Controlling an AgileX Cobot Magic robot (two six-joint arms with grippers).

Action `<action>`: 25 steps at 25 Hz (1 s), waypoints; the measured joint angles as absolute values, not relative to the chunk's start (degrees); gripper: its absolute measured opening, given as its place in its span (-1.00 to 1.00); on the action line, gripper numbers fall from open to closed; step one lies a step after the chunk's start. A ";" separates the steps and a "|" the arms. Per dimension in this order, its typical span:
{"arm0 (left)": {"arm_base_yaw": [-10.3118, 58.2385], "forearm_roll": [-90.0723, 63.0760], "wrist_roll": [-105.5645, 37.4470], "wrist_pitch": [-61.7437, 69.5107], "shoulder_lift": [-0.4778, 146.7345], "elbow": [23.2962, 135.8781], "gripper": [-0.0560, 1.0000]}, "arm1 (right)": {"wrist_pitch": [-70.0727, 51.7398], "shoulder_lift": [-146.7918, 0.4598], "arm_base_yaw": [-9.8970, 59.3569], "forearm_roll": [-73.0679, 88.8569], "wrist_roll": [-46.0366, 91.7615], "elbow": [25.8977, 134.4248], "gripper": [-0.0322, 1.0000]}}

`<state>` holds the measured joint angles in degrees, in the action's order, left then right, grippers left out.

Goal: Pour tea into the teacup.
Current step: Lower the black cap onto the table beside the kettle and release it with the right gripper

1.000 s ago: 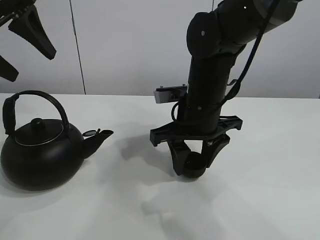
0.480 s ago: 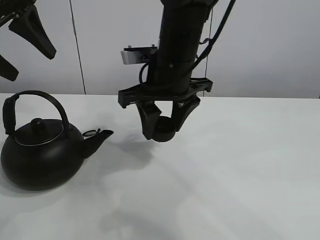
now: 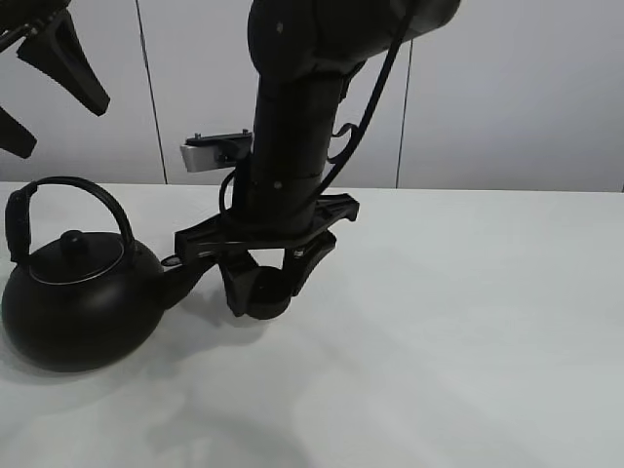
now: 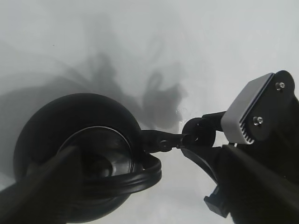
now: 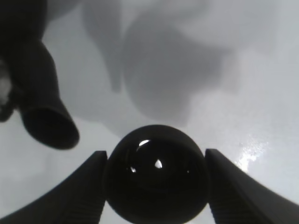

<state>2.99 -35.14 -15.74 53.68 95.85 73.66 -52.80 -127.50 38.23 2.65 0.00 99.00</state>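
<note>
The small black teacup (image 3: pixel 263 306) is held between the fingers of my right gripper (image 3: pixel 265 292), low over the white table and just right of the kettle's spout (image 3: pixel 190 274). I cannot tell whether the cup touches the table. The right wrist view shows the teacup (image 5: pixel 156 179) gripped on both sides, with the spout (image 5: pixel 49 122) close beside it. The big black kettle (image 3: pixel 83 304) with its arched handle stands at the left; it also shows from above in the left wrist view (image 4: pixel 79 154). My left gripper (image 3: pixel 63 127) is open and empty, high above the kettle. No tea is visible.
The white table (image 3: pixel 468 322) stretches to the right of my right arm (image 3: pixel 292 127). A pale wall stands behind it. The right arm's wrist camera housing (image 4: pixel 250 114) shows in the left wrist view, close to the kettle's spout (image 4: pixel 161 140).
My right gripper lifted the teacup, carried it left across the table and lowered it beside the kettle's spout. The kettle and the left gripper have not moved.
</note>
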 joint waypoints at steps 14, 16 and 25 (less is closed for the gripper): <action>2.99 -35.14 -15.74 53.62 95.85 73.66 0.20 | -50.12 -131.38 38.23 5.57 -0.39 99.41 -0.16; 2.99 -35.14 -15.74 53.62 95.85 73.66 0.20 | -50.17 -131.39 38.23 5.62 -0.39 99.46 -0.16; 2.99 -35.14 -15.74 53.62 95.85 73.66 0.20 | -51.49 -130.13 38.23 5.41 -0.39 99.46 -0.02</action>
